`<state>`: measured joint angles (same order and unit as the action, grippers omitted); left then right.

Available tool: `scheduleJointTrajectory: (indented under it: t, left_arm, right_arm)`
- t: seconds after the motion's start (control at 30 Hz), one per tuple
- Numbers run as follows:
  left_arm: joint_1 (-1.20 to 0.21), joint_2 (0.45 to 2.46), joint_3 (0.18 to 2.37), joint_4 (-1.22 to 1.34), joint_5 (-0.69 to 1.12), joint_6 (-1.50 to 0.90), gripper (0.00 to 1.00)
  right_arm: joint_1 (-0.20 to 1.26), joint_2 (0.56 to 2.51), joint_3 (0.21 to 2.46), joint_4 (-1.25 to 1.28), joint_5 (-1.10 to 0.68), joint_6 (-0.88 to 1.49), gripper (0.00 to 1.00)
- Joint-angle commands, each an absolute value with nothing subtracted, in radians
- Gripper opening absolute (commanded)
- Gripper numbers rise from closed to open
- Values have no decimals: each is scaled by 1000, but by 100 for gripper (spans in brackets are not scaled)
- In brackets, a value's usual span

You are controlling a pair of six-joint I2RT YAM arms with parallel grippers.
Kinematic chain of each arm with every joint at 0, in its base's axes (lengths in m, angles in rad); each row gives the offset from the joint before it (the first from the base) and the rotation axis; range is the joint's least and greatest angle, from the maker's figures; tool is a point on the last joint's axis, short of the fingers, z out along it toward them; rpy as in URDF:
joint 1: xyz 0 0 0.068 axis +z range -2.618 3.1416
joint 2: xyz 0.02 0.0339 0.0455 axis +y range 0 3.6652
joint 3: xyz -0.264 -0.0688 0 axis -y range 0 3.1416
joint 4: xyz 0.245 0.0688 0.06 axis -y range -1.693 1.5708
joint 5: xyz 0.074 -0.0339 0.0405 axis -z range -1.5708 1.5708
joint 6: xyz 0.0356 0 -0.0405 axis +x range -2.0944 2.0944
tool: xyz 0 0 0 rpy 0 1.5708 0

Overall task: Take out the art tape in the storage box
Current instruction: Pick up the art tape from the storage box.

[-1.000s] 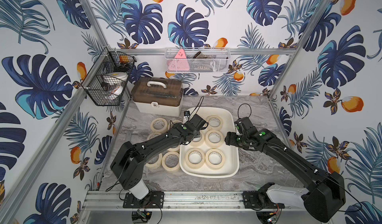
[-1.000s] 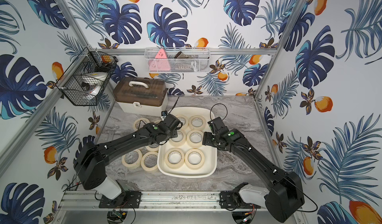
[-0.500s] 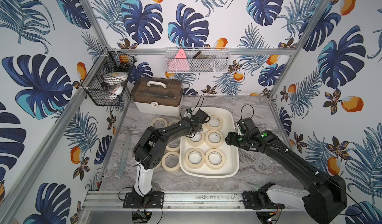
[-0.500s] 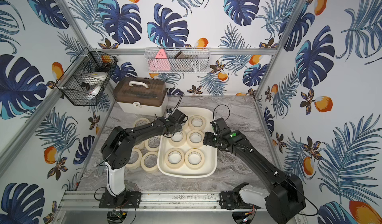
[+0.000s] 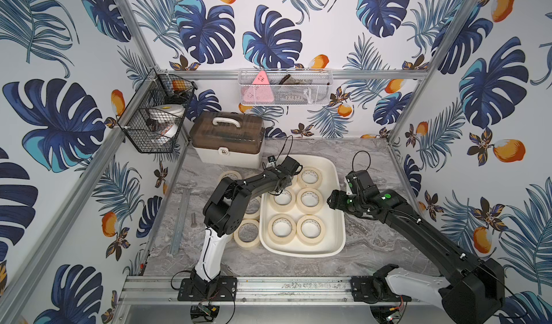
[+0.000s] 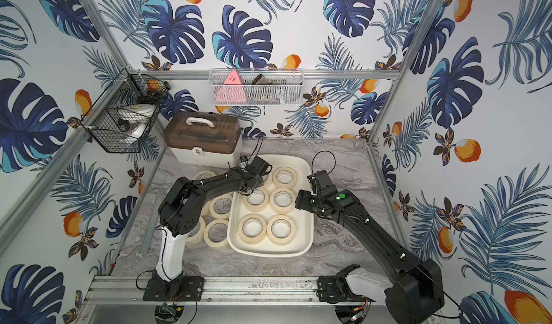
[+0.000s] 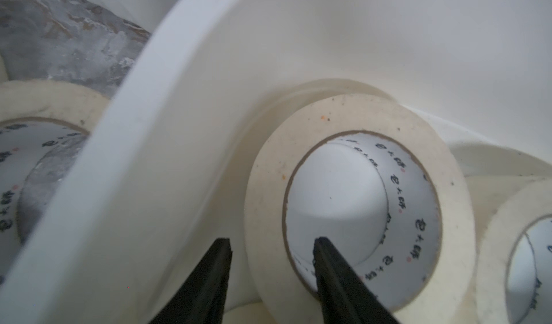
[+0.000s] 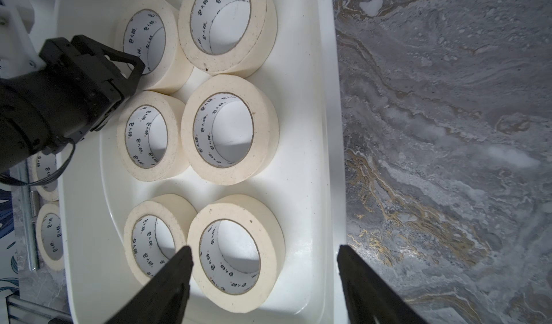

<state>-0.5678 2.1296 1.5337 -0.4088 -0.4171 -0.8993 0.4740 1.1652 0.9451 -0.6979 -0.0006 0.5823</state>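
Over the box's [image 5: 301, 251] far-left corner, the left tool [image 7: 270, 240] has its jaws apart astride one roll's [image 7: 263, 164] wall, one finger [image 7: 331, 271] inside the core, likely to pinch it. The right tool [image 8: 264, 247] hovers wide apart above the right rim, seemingly waiting. Six rolls [image 8: 230, 128] lie inside the box and others lie to its left on the tabletop [image 5: 373, 242].

My left arm [image 5: 248, 185] and right arm [image 5: 424, 230] are matte black, each with a glossy white base link [image 5: 210, 256] on a black mounting plate [image 5: 206, 288]. Thin black cables [image 5: 361, 151] loop off my wrists. Round green marks [image 5: 387, 195] dot the right forearm. My fingers [image 8: 170, 283] are black tapered wedges.
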Motion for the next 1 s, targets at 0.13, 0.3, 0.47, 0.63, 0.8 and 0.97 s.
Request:
scheduleJointTrajectory:
  t: [0.13,0.3,0.47,0.63,0.8,0.97]
  left_arm:
    - [-557,2181,1550,-432,-394,-921,50]
    - [-554,2182,1533,-409,-395,-917,39]
    - [-557,2123,1514,-416,-403,-904,23]
    - [-562,2011,1473,-420,-429,-880,10]
    - [-591,1935,1454,-420,-483,-824,5]
    - [-658,1885,1486,-454,-501,-677,3]
  right_arm:
    - [466,1162,946,-693,-1,565,79]
    - [463,1158,944,-696,-2,560,79]
    - [459,1157,948,-700,-9,561,79]
    - [454,1151,950,-692,-19,564,79]
    - [453,1156,967,-696,-22,559,78]
    - [451,1153,1005,-719,-6,544,78]
